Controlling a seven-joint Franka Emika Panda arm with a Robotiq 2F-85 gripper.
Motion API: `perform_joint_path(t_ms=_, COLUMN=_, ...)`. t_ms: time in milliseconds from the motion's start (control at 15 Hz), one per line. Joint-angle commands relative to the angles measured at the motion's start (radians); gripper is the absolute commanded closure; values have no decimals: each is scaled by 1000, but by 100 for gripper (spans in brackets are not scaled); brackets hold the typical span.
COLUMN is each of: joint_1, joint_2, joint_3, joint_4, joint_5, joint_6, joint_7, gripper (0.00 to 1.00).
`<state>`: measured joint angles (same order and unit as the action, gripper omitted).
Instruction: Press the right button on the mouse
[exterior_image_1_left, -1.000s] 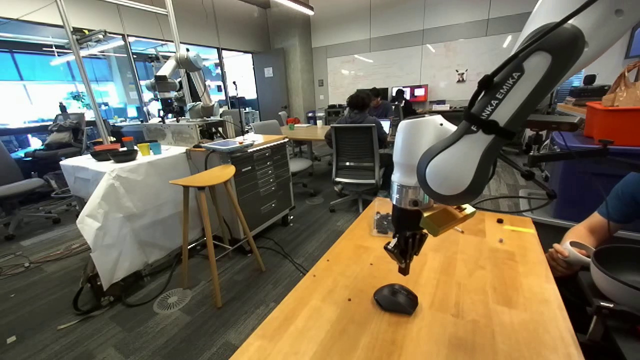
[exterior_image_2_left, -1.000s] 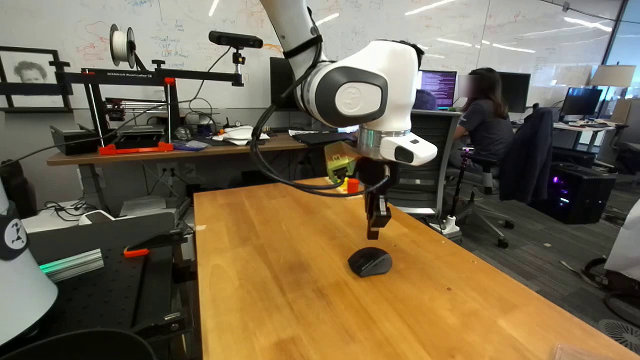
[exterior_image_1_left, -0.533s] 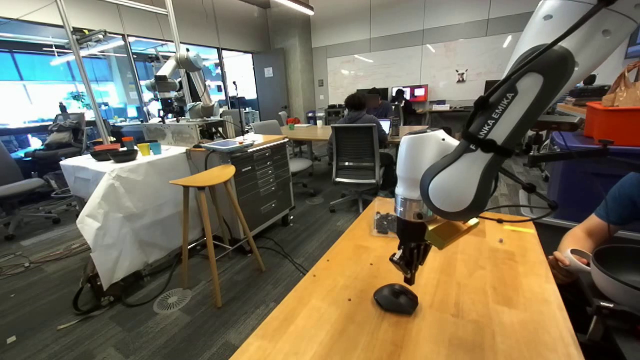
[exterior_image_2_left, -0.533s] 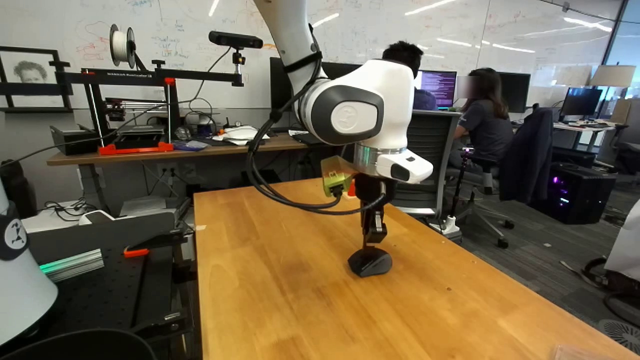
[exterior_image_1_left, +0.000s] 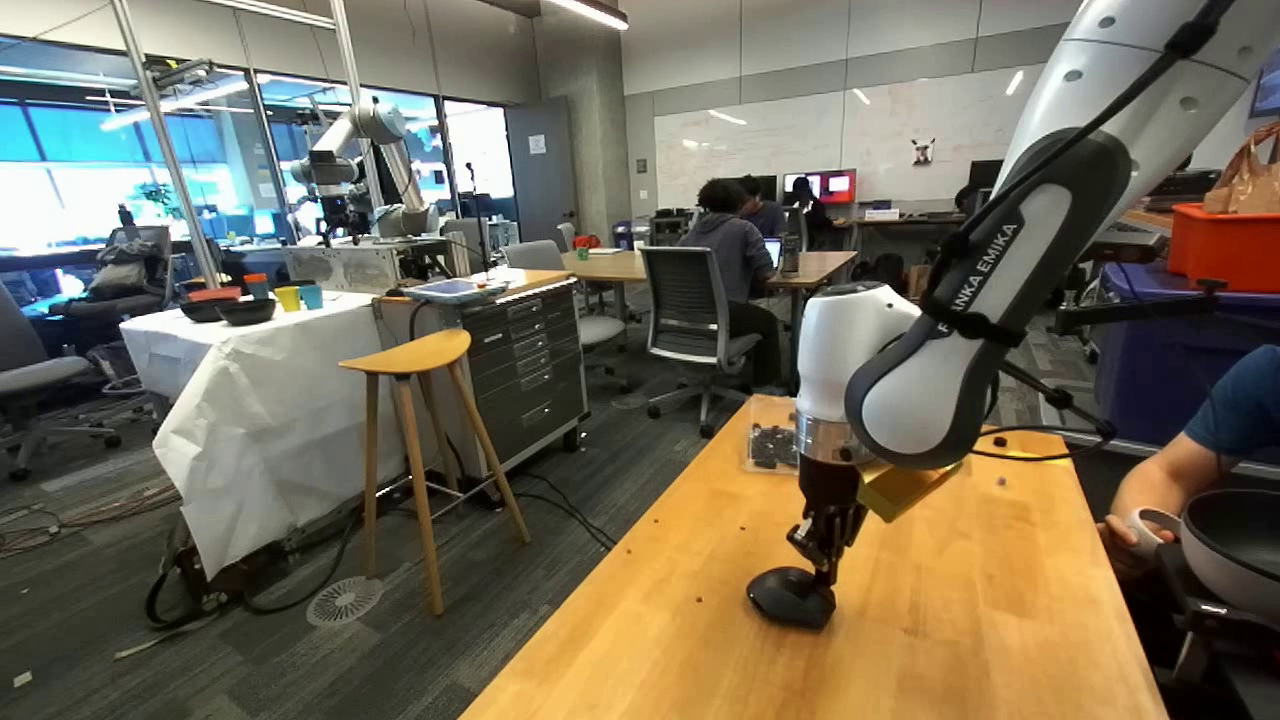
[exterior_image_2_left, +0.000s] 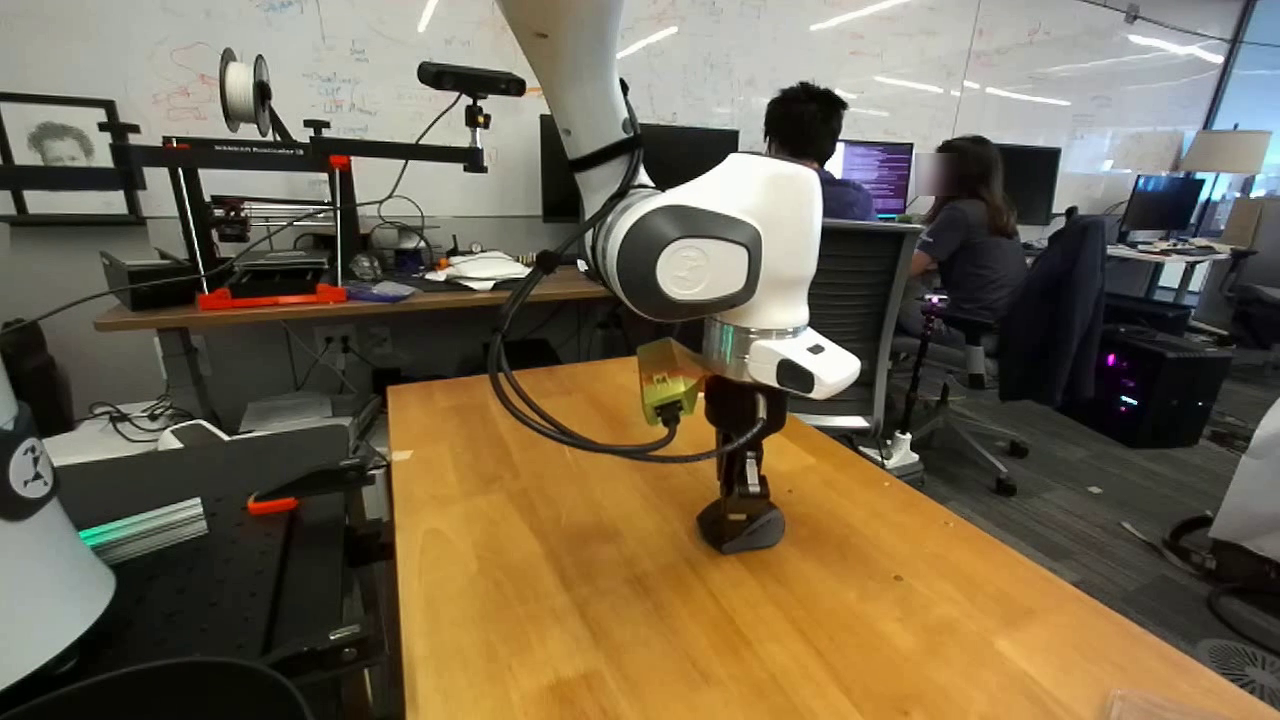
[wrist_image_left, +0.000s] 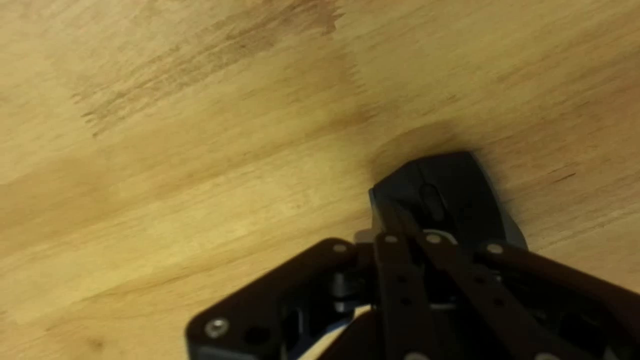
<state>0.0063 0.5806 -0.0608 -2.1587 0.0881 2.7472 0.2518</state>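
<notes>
Stool (exterior_image_1_left: 405, 352): placed left of the wooden counter (exterior_image_1_left: 950, 610) in an exterior view.
Mouse (exterior_image_1_left: 780, 599): set on the counter and partly hidden in the wrist view.
End effector (exterior_image_1_left: 825, 579): clenched and pointed down at the mouse; its tips are seen left of the scroll wheel (wrist_image_left: 433, 202), though contact cannot be confirmed.
Right button (wrist_image_left: 467, 187): shown right of that wheel.

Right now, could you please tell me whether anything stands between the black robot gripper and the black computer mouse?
Nothing visible does: in the wrist view, the shut black robot gripper sits over the black computer mouse, beside its dark scroll wheel; contact is unclear.
</notes>
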Motion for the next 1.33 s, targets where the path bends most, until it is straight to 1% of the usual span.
perform_joint_path(t_ms=0, joint_1=11, joint_2=17, joint_3=-12, joint_4=1, joint_5=-8, joint_6=31, joint_7=-16, gripper=99)
perform_joint_path(t_ms=333, joint_1=6, joint_2=-21, joint_3=6, joint_4=-24, joint_5=9, joint_6=4, joint_7=-19, gripper=99)
perform_joint_path(t_ms=600, joint_1=6, joint_2=-94, joint_3=46, joint_4=-38, joint_5=49, joint_6=-67, joint_7=-5, gripper=98)
perform_joint_path(t_ms=800, joint_1=10, joint_2=-147, joint_3=72, joint_4=-26, joint_5=79, joint_6=-115, joint_7=8, gripper=98)
perform_joint_path(t_ms=933, joint_1=18, joint_2=-193, joint_3=80, joint_4=-17, joint_5=97, joint_6=-161, joint_7=25, gripper=98)
perform_joint_path(t_ms=1133, joint_1=27, joint_2=-273, joint_3=77, joint_4=12, joint_5=117, joint_6=-280, joint_7=80, gripper=97)
perform_joint_path(t_ms=1267, joint_1=31, joint_2=-323, joint_3=73, joint_4=31, joint_5=120, joint_6=-335, joint_7=110, gripper=97)
